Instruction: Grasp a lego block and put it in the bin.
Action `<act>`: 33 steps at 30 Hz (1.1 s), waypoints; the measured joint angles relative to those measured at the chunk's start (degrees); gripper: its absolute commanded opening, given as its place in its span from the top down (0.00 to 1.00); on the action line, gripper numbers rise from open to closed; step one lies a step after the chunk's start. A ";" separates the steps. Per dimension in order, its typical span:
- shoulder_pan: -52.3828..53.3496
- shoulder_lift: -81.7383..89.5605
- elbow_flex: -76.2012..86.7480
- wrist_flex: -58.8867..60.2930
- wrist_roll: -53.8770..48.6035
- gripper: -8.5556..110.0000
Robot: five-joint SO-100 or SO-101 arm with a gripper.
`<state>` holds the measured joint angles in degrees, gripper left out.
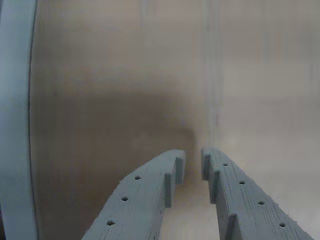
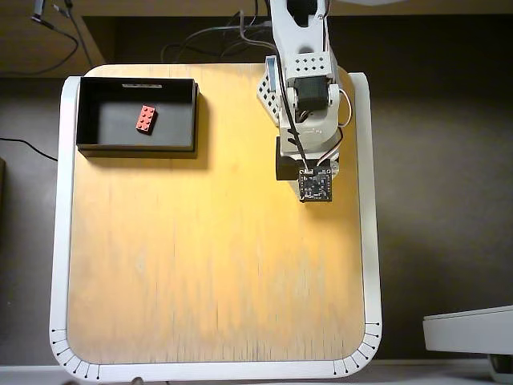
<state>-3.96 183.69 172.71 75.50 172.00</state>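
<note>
- The small red rectangular studded plastic lego block point(image 2: 146, 119) is seen in the overhead view in the upper left of the frame, lying tilted on the floor of the shallow rectangular black bin point(image 2: 83, 112).
- A pale label strip point(image 2: 141, 84) is carried on the bin's upper rim; no writing on it can be read.
- The bin is set at the upper left corner of the pale wooden surface point(image 2: 208, 265), which is edged by a white rounded border point(image 2: 59, 241) marked with short black ticks at its lower corners.
- The white and grey arm point(image 2: 303, 72) is seen at the upper centre right, well apart from the bin, with a small dark circuit board point(image 2: 315, 184) on it.
- In the wrist view the grey ridged pincer point(image 1: 193, 162) is seen from the lower edge, its jaws narrowly parted and nothing held between them; only bare blurred wood lies below.
- Black cables point(image 2: 210, 44) are seen beyond the surface's upper edge.
- Part of a pale grey object point(image 2: 469, 330) is seen at the lower right, off the surface.
</note>
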 measured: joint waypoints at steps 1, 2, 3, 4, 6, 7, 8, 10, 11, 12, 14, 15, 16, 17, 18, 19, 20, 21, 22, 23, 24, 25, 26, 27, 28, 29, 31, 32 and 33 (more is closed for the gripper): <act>0.00 0.00 0.00 0.35 -0.53 0.93; 0.00 0.00 0.00 0.70 -0.79 0.93; 0.00 0.00 0.00 0.79 -1.05 0.93; -0.09 0.00 0.00 0.79 -1.05 0.93; -0.09 0.00 0.00 0.88 -1.14 0.93; -0.09 0.00 0.00 0.88 -1.23 0.93; -0.09 0.00 0.00 0.88 -1.41 0.93; -0.09 0.00 0.00 0.88 -1.58 0.93; -0.09 0.00 0.00 0.88 -1.58 0.93; -0.09 0.00 0.00 0.88 -1.58 0.93; -0.09 0.00 0.00 0.88 -1.58 0.93; -0.09 0.00 0.00 0.88 -1.58 0.93; -0.09 0.00 0.00 0.88 -1.58 0.93; -0.09 0.00 0.00 0.88 -1.58 0.93; -0.09 0.00 0.00 0.88 -1.58 0.93; -0.09 0.00 0.00 0.88 -1.58 0.93; -0.09 0.00 0.00 0.88 -1.58 0.93; -0.09 0.00 0.00 0.88 -1.58 0.93; -0.09 0.00 0.00 0.88 -1.58 0.93; -0.09 0.00 0.00 0.88 -1.58 0.93; -0.09 0.00 0.00 0.88 -1.58 0.93; -0.09 0.00 0.00 0.88 -1.58 0.93; -0.09 0.00 0.00 0.88 -1.58 0.93; -0.09 0.00 0.00 0.88 -1.58 0.92; -0.09 0.00 0.00 0.88 -1.58 0.92; -0.09 0.00 0.00 0.88 -1.58 0.92; -0.09 0.00 0.00 0.88 -1.58 0.92; -0.09 0.00 0.00 0.88 -1.58 0.92; -0.09 0.00 0.00 0.88 -1.58 0.92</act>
<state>-4.04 183.69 172.71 76.38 170.42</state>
